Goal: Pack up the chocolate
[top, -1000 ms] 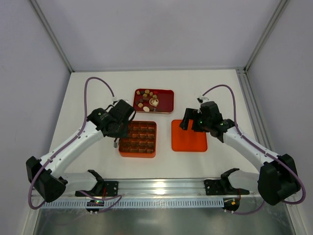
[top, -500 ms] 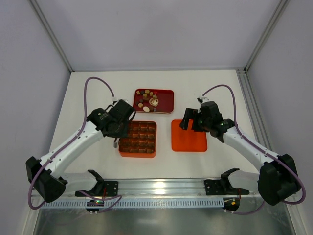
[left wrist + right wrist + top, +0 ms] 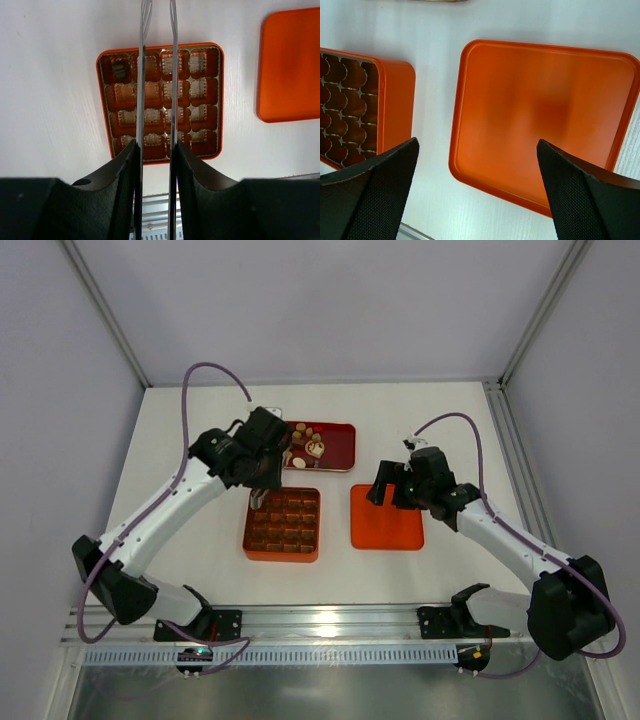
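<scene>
early days on this one, by my reading. the orange box point(image 3: 281, 554) sits open, and its lid point(image 3: 386, 518) lies flat at 3 o'clock from it. through the left wrist camera i count one dark piece point(image 3: 119, 69) seated in the cell at the box's 10 o'clock corner. every other cell i can see shows only its ribbed liner, though the blades hide slivers of the two middle columns. the rest of the chocolate point(image 3: 303, 446) lies loose in the red tray point(image 3: 340, 447) at 12 o'clock from the box, a mix of brown and pale bits bunched toward the tray's 9 o'clock end.

the left gripper point(image 3: 258, 500) hangs above the box's 11 o'clock edge, close to the tray. its thin blades stand a narrow gap apart and i see nothing pinched along the length in view. the tips run off the top of the wrist picture, so i can't vouch for the very ends. the right gripper point(image 3: 476, 145) is spread wide above the lid, holding nothing.

so: one in, nearly the whole grid left to fill, and then i'd expect the lid to go on.
</scene>
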